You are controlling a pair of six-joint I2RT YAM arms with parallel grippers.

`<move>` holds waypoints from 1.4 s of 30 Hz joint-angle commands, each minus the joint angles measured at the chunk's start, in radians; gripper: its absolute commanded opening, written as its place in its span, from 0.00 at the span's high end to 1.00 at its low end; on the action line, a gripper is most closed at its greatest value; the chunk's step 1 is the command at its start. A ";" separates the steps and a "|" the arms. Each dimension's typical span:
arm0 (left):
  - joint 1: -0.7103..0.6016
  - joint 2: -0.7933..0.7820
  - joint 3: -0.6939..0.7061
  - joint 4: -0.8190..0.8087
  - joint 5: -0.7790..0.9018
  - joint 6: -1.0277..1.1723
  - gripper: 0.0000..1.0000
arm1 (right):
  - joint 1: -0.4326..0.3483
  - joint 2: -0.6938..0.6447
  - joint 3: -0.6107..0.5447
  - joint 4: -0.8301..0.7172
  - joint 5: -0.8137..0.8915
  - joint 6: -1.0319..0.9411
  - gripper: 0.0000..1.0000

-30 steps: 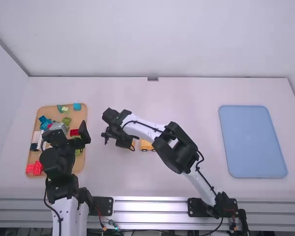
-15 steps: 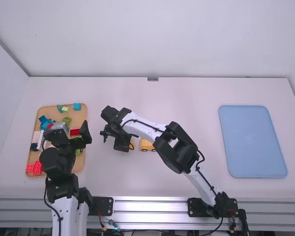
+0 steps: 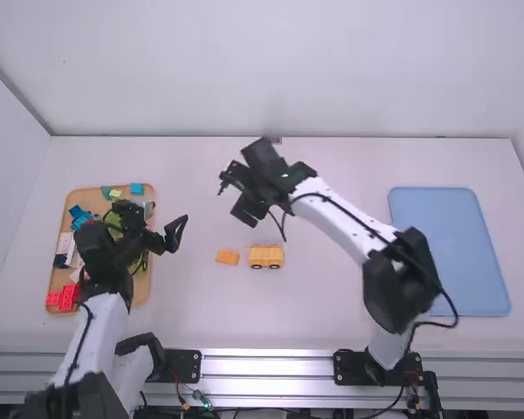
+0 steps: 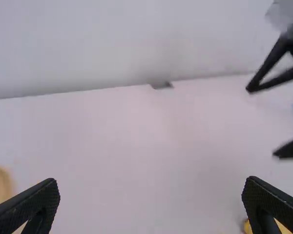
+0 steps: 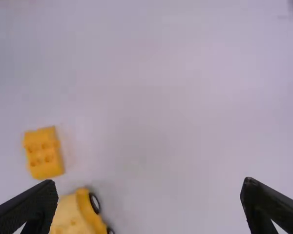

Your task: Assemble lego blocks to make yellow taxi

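Note:
In the high view my left gripper (image 3: 175, 234) is just right of the block tray, and my right gripper (image 3: 230, 197) is over the table beyond the yellow pieces. A small yellow-orange brick (image 3: 228, 257) lies left of a yellow car piece (image 3: 265, 256) on black wheels, a gap between them. The left wrist view has my left gripper (image 4: 150, 187) open with nothing between its fingers. Equally wide and bare, my right gripper (image 5: 149, 187) stands open in the right wrist view; there the studded brick (image 5: 44, 153) and the wheeled car piece (image 5: 73, 214) lie to one side.
A wooden tray (image 3: 146, 292) at the left holds red, blue, green and white blocks, partly under the left arm. On the right side of the table lies a flat blue tray (image 3: 450, 253). The white back wall (image 3: 279, 70) borders the table's far edge.
The right arm has swung away from the yellow brick, farther back and to the right, uncovering both yellow pieces. The left gripper has moved right from above the block tray.

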 commanded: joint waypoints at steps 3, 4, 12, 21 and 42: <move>-0.013 0.248 0.177 -0.168 0.452 0.477 0.01 | -0.097 -0.217 -0.326 0.170 -0.207 -0.044 0.01; -0.021 0.312 0.217 -0.251 0.489 0.599 0.01 | -0.126 -0.265 -0.404 0.229 -0.271 -0.064 0.01; -0.123 0.639 0.391 -0.682 0.470 1.293 0.01 | -0.281 -0.401 -0.742 0.571 -0.587 -0.076 0.01; -0.323 0.897 0.494 -0.772 0.157 1.483 0.11 | -0.370 -0.401 -0.914 0.830 -0.713 -0.006 0.01; -0.294 0.945 0.362 -0.540 0.195 1.430 0.60 | -0.381 -0.401 -0.918 0.835 -0.713 -0.008 0.01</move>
